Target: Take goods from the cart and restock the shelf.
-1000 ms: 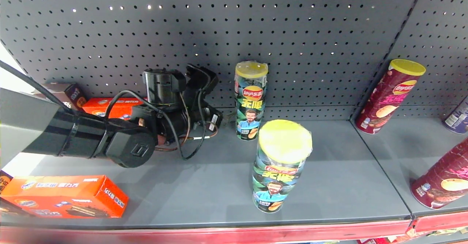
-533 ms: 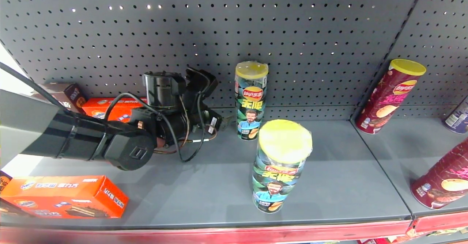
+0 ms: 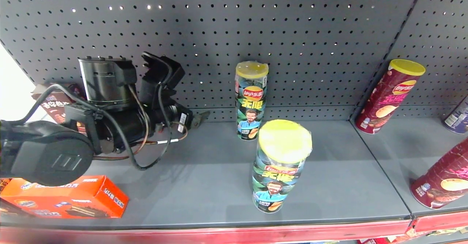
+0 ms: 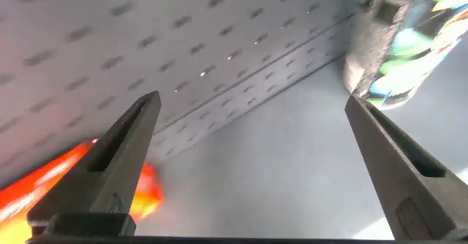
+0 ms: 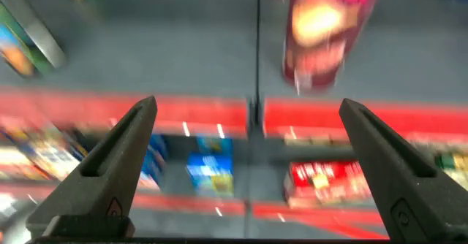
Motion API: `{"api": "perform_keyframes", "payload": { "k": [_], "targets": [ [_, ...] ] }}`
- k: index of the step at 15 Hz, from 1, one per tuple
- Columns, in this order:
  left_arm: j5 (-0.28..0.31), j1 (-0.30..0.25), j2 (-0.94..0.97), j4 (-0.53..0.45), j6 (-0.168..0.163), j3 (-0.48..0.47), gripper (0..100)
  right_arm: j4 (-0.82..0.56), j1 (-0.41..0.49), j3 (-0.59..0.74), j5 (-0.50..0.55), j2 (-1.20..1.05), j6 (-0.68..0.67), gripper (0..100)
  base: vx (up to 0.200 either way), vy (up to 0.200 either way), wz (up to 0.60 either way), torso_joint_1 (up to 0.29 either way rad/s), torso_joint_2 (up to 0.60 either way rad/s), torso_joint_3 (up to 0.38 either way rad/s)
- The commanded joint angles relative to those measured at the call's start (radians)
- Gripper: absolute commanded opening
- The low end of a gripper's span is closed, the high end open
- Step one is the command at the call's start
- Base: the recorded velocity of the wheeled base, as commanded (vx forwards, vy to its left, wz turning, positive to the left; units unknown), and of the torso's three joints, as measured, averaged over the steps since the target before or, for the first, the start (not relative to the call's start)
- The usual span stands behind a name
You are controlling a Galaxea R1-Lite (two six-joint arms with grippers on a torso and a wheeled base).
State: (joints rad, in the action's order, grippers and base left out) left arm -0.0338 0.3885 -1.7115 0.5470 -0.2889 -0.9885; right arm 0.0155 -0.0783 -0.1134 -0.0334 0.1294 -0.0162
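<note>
On the shelf (image 3: 204, 178), the left gripper (image 4: 251, 101) has pulled back from the back can (image 3: 251, 101), jaws spread and empty; that can looks placed; the right gripper (image 5: 247, 105) has its jaws spread too.

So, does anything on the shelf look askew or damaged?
Nothing clear. The back green can and front green can stand upright. The maroon can seems to lean, but the panel seam beside it leans alike, so probably only the view.

Black left arm (image 3: 47, 156), cylindrical wrist housing (image 3: 104, 79), looped black cables (image 3: 140, 168), 2 dark grey tapered fingers (image 4: 110, 164).
</note>
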Motion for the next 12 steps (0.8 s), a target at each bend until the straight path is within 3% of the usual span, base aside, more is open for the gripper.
{"api": "perform_keyframes", "payload": {
  "k": [1, 4, 6, 12],
  "targets": [
    [-0.044, 0.003, 0.084, -0.019, 0.004, 0.028, 100, -0.020, -0.089, -0.250, -0.123, 0.254, -0.041, 100, 0.000, 0.000, 0.00, 0.000, 0.00, 0.000],
    [-0.090, -0.002, 0.101, -0.019, 0.004, 0.042, 100, -0.006, -0.158, -0.301, -0.195, 0.437, 0.067, 100, 0.000, 0.000, 0.00, 0.000, 0.00, 0.000],
    [-0.106, -0.002, 0.099, -0.007, 0.008, 0.051, 100, 0.026, -0.319, -0.388, -0.184, 0.682, 0.165, 100, 0.000, 0.000, 0.00, 0.000, 0.00, 0.000],
    [-0.098, -0.002, 0.119, 0.083, 0.011, 0.143, 100, 0.231, -0.497, -0.394, -0.095, 1.069, 0.163, 100, 0.000, 0.000, 0.00, 0.000, 0.00, 0.000]
  ]
}}
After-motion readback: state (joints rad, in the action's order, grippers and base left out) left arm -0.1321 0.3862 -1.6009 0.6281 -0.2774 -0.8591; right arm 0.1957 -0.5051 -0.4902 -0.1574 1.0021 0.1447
